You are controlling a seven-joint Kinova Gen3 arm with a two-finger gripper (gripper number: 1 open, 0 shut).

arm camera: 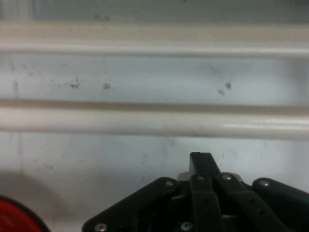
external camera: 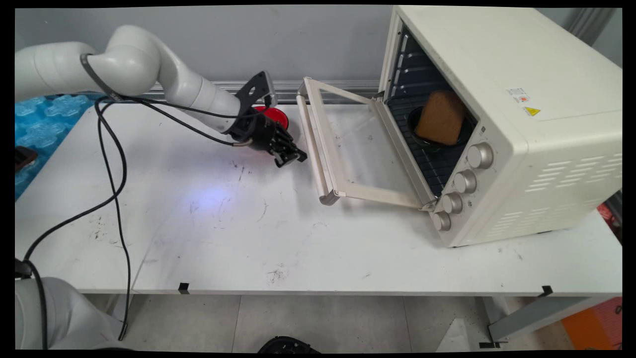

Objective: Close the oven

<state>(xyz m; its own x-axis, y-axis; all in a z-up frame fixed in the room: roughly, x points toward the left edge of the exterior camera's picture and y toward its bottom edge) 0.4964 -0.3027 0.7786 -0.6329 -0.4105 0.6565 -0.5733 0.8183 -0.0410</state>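
Table near edge: black tape tabs (external camera: 183, 287) are sitting on the lip of the white table (external camera: 318, 248); black cables (external camera: 117, 189) are hanging toward the near left corner.
Gripper: the gripper (external camera: 293, 158) is hovering low over the far middle of the table, pointing at the door handle (external camera: 312, 149) and standing just beside it, apart.
Fingers: in the hand view the gripper (arm camera: 200, 162) is showing its fingers pressed together, pinching nothing.
Handle: the door handle (arm camera: 154, 123) is running as a pale bar straight across the hand view.
Door: the oven door (external camera: 357, 149) is lying open, roughly level, above the table.
Oven: the oven (external camera: 521, 124) is occupying the right end of the table and is holding a brown slab (external camera: 441, 118) in a black dish (external camera: 422, 139) on its rack.
Red object: a red round thing (external camera: 272, 117) is resting behind the wrist, toward the far edge; its rim (arm camera: 14, 217) is showing in the hand view's lower left corner.
Handling judgement: clearance to the handle is looking small, so any contact is calling for slow, square alignment.
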